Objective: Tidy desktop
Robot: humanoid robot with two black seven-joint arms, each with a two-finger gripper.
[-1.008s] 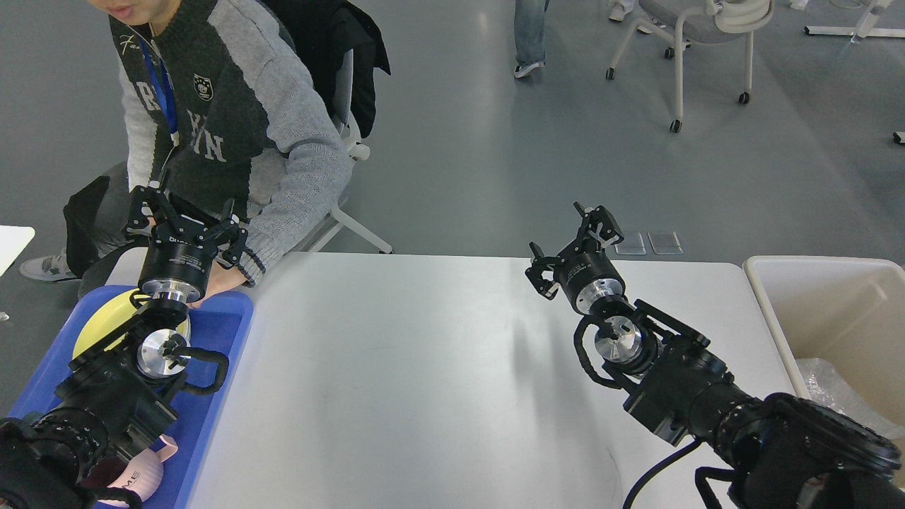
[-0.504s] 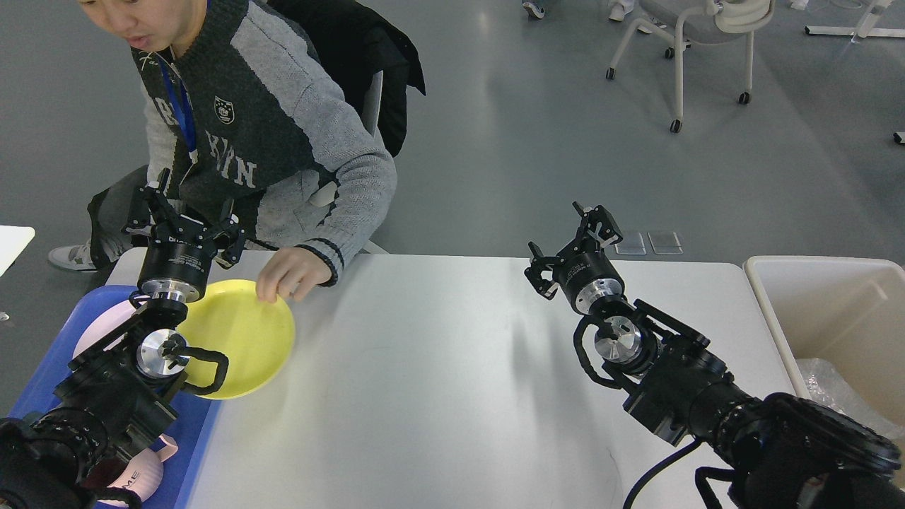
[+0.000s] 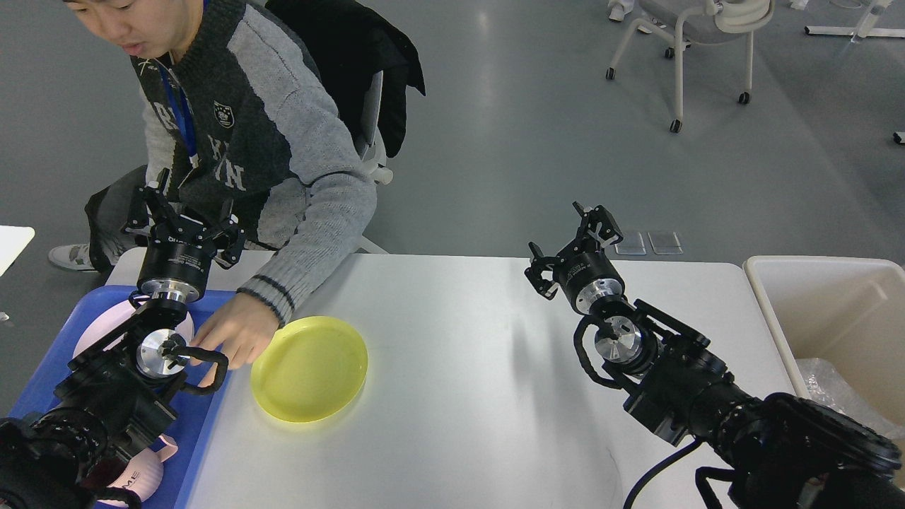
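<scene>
White desktop [image 3: 459, 396] fills the lower middle; yellow plate [image 3: 310, 368] lies flat on its left part, a person's hand [image 3: 233, 339] at its left edge. Blue tray [image 3: 205, 424] at far left holds a pink plate [image 3: 106, 329]. Cream bin [image 3: 820, 311] at the right. Left gripper [image 3: 185, 220] fingers apart, hovering above the tray; right gripper [image 3: 574, 244] fingers apart, empty, raised over the desktop's far edge. Grey floor, white chair [image 3: 682, 42] behind
</scene>
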